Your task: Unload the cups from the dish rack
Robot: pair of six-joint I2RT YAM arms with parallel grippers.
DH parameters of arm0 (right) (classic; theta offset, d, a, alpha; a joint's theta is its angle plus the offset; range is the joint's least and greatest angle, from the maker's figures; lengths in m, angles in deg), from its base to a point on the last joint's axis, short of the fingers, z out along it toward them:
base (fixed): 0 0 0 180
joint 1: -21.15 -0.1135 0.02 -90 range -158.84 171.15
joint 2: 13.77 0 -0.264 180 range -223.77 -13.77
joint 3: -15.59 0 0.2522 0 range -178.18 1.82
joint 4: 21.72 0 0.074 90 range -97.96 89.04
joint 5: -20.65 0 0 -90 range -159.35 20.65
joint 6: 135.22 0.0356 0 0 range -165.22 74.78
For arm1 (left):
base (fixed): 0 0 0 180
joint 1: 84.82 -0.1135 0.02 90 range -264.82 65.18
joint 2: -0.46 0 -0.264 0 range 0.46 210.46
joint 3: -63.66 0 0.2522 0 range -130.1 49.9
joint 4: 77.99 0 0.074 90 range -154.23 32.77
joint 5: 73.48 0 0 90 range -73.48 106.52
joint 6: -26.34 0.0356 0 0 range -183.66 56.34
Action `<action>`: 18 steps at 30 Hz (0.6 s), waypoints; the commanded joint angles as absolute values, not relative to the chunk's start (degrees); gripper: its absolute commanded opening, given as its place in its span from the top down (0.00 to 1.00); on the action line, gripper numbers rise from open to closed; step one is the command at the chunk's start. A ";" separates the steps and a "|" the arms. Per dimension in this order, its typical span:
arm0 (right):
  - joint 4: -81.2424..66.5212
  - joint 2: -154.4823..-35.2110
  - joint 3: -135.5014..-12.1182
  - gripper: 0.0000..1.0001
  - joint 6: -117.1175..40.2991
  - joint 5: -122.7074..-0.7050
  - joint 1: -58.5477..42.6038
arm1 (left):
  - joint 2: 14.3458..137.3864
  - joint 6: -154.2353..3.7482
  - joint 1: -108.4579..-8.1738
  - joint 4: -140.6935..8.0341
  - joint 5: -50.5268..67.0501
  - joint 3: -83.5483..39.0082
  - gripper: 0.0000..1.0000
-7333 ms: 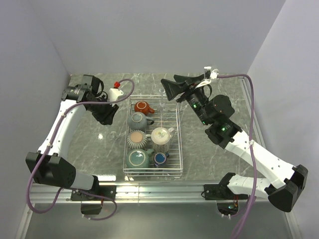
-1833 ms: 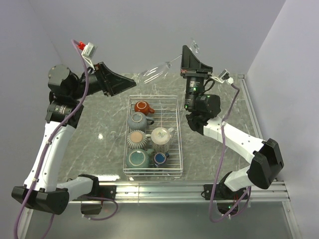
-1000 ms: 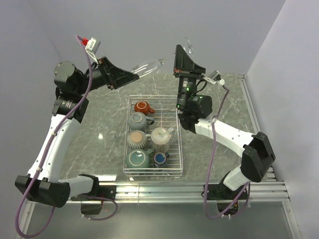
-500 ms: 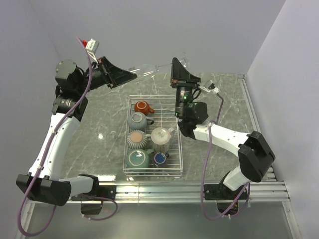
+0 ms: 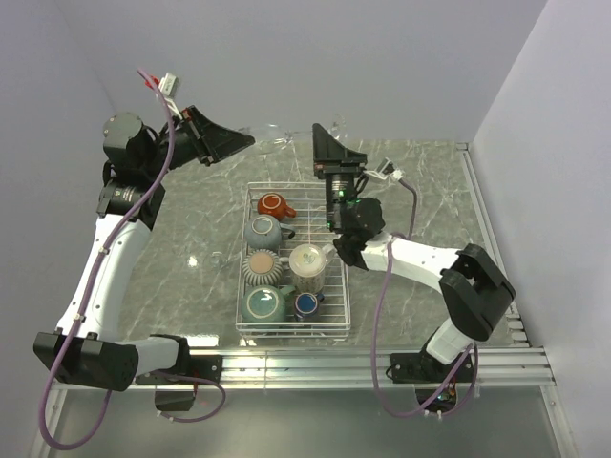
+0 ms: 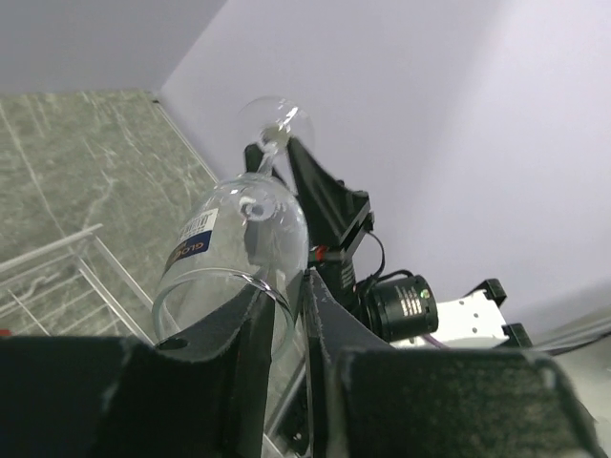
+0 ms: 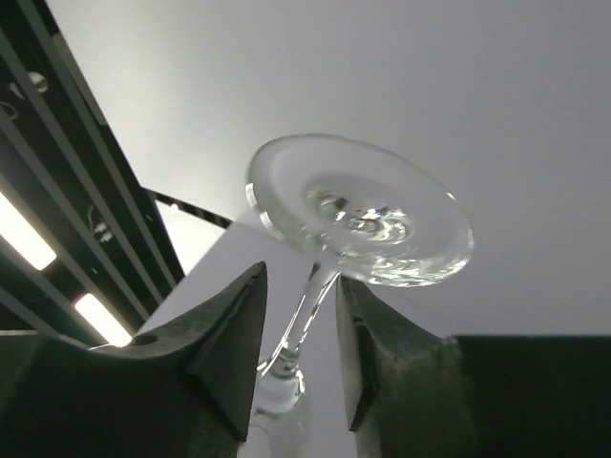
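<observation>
A clear stemmed glass hangs on its side in the air above the far end of the white wire dish rack. My left gripper is shut on the rim of its bowl; in the left wrist view the gripper pinches the glass wall. My right gripper stands open around the stem, with gaps on both sides in the right wrist view, just below the foot. In the rack sit a red-brown mug, a grey-teal mug, a ribbed beige cup, a white mug, a second grey-teal mug and a small dark-blue cup.
Light glares on the marble table left of the rack. Grey walls close in at the left, back and right. The right arm reaches across the table right of the rack.
The glass has moved up between both grippers. The left gripper now holds its rim. The right arm has turned its gripper over the rack's far end.
</observation>
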State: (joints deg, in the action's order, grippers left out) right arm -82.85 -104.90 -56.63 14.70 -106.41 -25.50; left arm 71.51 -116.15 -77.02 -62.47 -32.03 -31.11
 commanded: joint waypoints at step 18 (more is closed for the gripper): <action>-69.93 -110.18 -63.74 0.42 20.77 -101.79 -25.69 | 73.32 -99.71 -77.96 -62.38 -18.20 -32.10 1.00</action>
State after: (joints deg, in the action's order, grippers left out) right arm -72.20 -109.53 -60.54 17.98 -102.84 -26.05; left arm 73.23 -104.79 -77.59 -59.19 -21.98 -30.70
